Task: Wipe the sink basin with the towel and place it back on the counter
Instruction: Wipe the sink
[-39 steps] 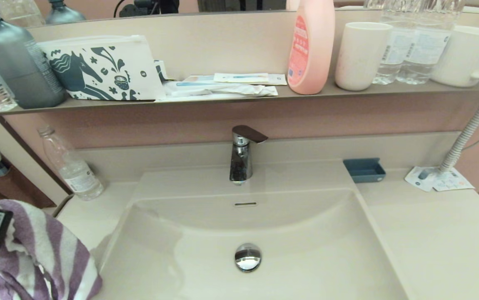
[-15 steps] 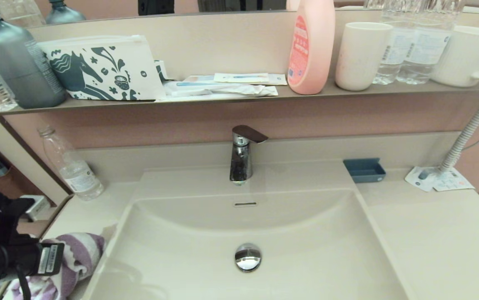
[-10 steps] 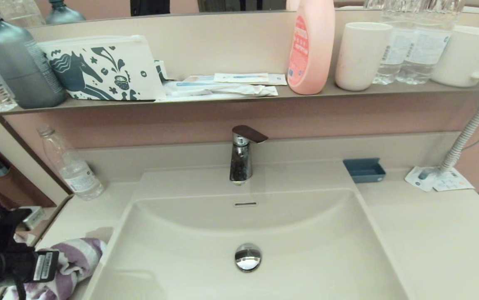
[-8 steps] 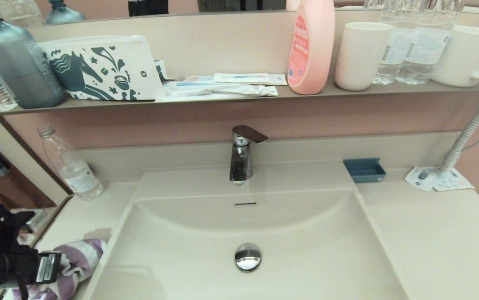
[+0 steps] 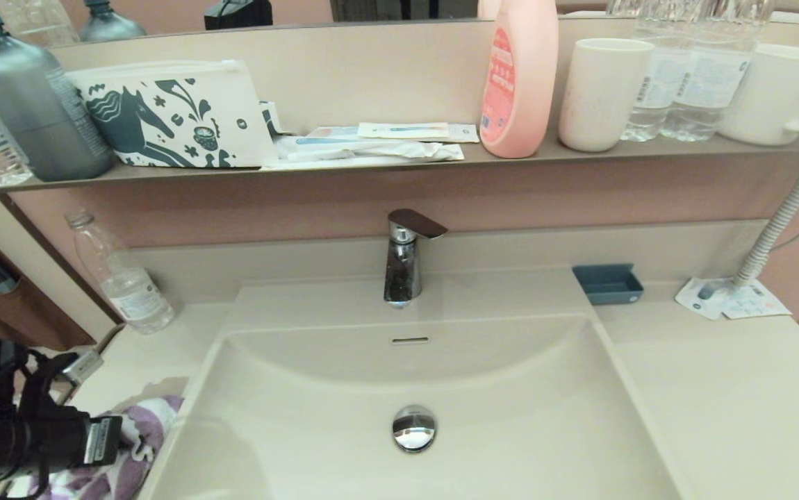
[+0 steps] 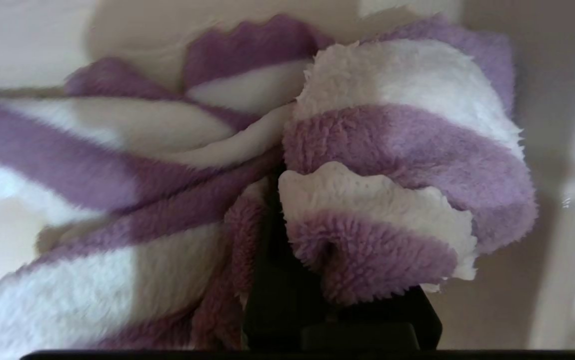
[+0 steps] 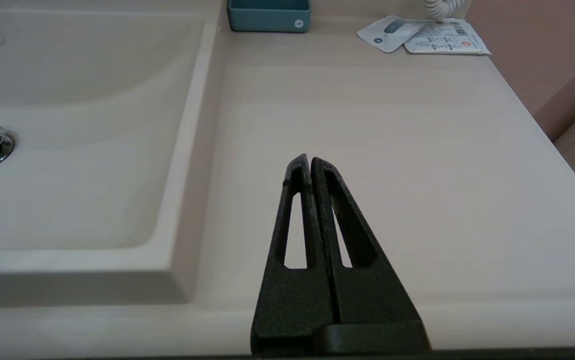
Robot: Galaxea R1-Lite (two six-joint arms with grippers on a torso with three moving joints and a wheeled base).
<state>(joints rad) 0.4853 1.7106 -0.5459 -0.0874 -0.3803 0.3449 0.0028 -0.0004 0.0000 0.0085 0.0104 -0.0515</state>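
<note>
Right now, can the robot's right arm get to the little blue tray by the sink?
Probably yes. The right gripper hovers shut over bare counter beside the sink basin, and nothing stands between it and the blue tray at the back. Whether the arm stretches that far can't be told for sure.

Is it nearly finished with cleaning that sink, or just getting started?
Hard to say whether wiping happened: the sink basin looks bare, with no towel in it. In hand now: the left gripper holds the striped towel, bunched low on the counter beside the basin's left edge. Left to do: let go of the towel and pull away. The right gripper is shut, idle over the right-hand counter.
</note>
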